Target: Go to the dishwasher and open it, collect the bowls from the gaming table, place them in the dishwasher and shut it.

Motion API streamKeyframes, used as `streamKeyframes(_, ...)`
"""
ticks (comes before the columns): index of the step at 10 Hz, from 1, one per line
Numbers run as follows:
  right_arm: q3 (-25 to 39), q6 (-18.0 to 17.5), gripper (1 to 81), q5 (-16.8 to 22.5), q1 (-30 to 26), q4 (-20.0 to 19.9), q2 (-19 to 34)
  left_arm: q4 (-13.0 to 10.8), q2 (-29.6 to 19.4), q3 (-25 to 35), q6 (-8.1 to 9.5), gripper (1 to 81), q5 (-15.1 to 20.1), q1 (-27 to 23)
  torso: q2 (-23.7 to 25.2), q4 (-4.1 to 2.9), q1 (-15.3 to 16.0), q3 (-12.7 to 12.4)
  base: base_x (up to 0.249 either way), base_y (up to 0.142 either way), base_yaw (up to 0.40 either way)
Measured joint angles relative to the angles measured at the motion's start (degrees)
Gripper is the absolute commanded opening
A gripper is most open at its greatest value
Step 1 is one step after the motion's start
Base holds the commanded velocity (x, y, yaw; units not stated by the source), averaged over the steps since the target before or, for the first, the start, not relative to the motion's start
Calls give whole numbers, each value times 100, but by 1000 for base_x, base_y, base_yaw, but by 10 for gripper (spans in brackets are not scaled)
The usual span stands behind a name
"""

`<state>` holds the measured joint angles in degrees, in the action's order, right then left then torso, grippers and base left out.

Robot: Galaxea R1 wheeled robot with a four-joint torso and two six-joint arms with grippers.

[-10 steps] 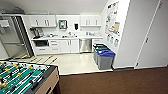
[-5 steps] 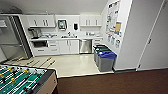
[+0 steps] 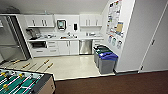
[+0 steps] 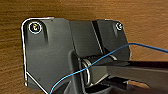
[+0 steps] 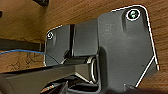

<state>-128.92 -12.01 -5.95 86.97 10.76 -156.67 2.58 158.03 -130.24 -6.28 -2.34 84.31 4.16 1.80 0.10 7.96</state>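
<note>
The dishwasher, steel-fronted, is built into the white cabinets under the counter of a kitchenette on the far side of a pale floor. Its door is closed. It lies ahead of me, a little left of the bins. The bowls are out of view. In the left wrist view and the right wrist view, my own dark wrist plates hang over a brown wood-grain surface, with a thin blue cable crossing.
A table-football table with a green field stands close at the lower left, its rod handles reaching over the pale floor. Bins, the front one blue-lidded, stand by the right wall. A tall steel fridge is at the left. Dark carpet lies nearest me.
The whole head picture has shifted slightly, so the camera has moved a little. Nothing in the kitchenette itself has moved.
</note>
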Motion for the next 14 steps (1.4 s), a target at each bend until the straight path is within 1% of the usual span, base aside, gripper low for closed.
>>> streamKeyframes(14, -20, 0, 811, -6, -50, -2, 2, 2, -15, -2, 2, 811, -7, 4, 0, 0, 0, 0, 191, 0, 0)
